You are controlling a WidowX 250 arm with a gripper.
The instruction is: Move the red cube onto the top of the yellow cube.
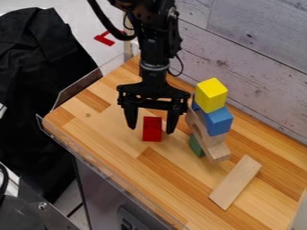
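The red block (152,134), its long axis run up and down the view, is flanked on the tabletop (114,128) by the parted fingers of the gripper (150,130). Close at right, the yellow cube (211,95) is carried by a stack — blue block (217,121), bare-wood pieces (217,152); a slanted plank (235,182) is seen nearer the camera.

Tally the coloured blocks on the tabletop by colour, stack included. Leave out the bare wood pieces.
Red block: 1
Yellow block: 1
Blue block: 1
Green block: 1
Total: 4
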